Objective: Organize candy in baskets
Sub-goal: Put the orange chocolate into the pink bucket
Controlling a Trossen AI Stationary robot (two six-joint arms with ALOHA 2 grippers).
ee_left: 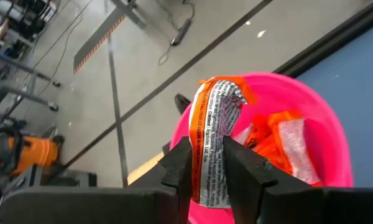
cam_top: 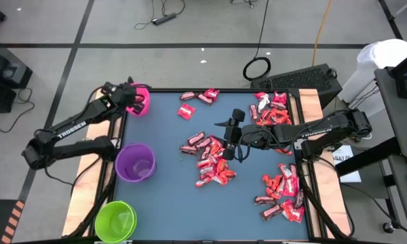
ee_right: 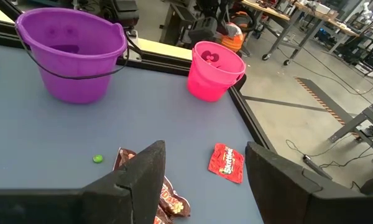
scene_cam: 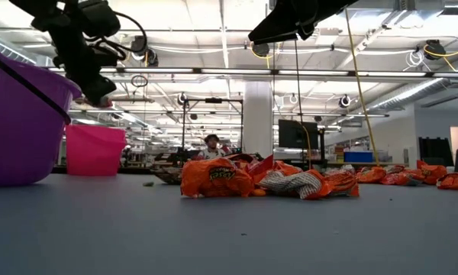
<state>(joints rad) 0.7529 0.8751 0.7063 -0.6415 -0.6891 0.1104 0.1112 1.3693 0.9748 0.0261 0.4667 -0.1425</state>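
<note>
My left gripper (cam_top: 134,99) hovers over the pink basket (cam_top: 142,101) at the table's far left corner and is shut on one orange-and-silver wrapped candy (ee_left: 214,118). More orange pieces lie inside that basket (ee_left: 326,140). My right gripper (cam_top: 233,135) is open above the middle heap of red and brown candy (cam_top: 210,159), touching nothing. The purple basket (cam_top: 136,163) and the lime green basket (cam_top: 115,220) stand upright along the left edge. In the right wrist view a single red candy (ee_right: 227,163) lies flat on the blue mat. My left gripper pinches the wrapped candy between its two fingers (ee_left: 177,168), gripping its lower half (ee_left: 210,177). The fingers come from above. The piece is lifted clear, and its free end (ee_left: 221,90) sticks out past the fingertips over the pink basket's opening.
Further candy heaps lie by the far right corner (cam_top: 271,108), near the right edge (cam_top: 283,193) and at the far edge (cam_top: 197,100). A green speck (ee_right: 97,159) sits on the mat. Wooden rails (cam_top: 81,196) border the table. The mat between the purple basket and the middle heap is bare.
</note>
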